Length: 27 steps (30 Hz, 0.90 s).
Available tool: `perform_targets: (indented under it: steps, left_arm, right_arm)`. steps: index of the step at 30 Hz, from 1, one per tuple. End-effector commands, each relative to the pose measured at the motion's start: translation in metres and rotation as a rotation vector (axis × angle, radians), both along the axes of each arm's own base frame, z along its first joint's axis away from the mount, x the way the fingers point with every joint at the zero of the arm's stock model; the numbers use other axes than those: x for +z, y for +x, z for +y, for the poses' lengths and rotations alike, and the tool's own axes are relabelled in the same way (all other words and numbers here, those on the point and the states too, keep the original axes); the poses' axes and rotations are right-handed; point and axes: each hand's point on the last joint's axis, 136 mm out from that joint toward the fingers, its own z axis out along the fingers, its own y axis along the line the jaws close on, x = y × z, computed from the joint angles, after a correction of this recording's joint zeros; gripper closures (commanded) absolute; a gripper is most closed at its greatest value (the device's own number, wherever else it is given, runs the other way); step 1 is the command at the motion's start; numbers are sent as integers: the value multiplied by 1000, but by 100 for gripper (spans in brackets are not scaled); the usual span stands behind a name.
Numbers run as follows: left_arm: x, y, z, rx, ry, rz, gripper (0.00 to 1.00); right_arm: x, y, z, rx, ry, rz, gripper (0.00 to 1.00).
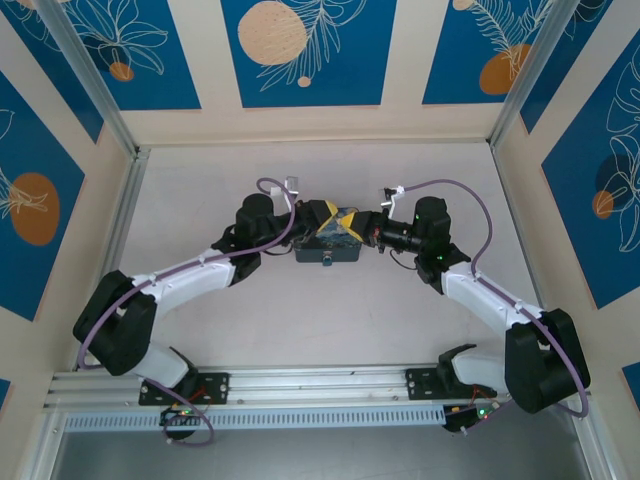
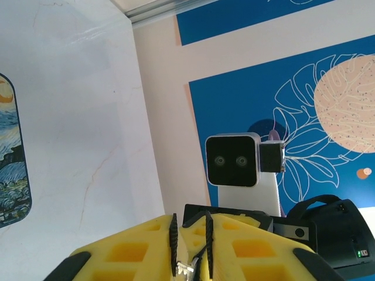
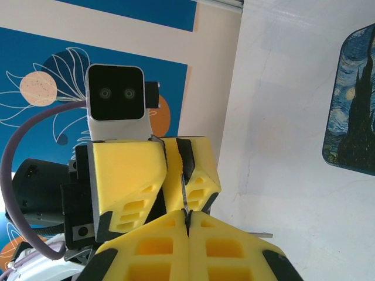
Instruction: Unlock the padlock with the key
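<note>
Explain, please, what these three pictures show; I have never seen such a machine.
They show two robot arms, left and right, bolted to a table. One picture looks from above; two come from a camera on each wrist. The yellow wedges are gripper fingers. On the table lies a tin with a night-sky painting. The right gripper is shut on a thin metal blade, apparently the key. The left gripper has a small silvery thing between its fingers, too small to name.
</note>
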Motion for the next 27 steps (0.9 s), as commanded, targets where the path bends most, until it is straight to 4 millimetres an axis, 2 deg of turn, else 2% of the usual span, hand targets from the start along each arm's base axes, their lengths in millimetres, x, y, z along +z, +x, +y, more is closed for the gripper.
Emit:
perform_targets:
  steps: [1,6,11,15,17,18,19,20,22,27]
  left_arm:
    - [8,1,-1,-12,-29,-27,81]
    - [6,-1,-1,-18,-32,-24,85]
    - [5,-2,-2,-22,-31,-24,100]
    - [7,-1,-4,-16,-42,-22,100]
    - [7,1,-2,7,-55,-7,100]
    - [6,2,-1,25,-59,3,100]
    - [4,4,2,49,-61,18,100]
    - [3,5,4,66,-64,28,100]
    - [2,7,8,108,-74,52,100]
    - [-3,11,17,197,-112,116,100]
  right_arm:
    - [14,0,4,23,23,-33,100]
    - [13,1,5,21,26,-27,100]
    - [12,3,7,21,30,-23,100]
    - [14,5,7,16,30,-27,100]
    - [15,6,3,-2,29,-26,78]
    - [14,8,0,-22,27,-26,63]
    - [14,9,-4,-46,27,-28,53]
    - [14,11,-8,-65,26,-28,48]
    - [16,14,-15,-103,28,-30,43]
    - [20,21,-20,-152,35,-40,43]
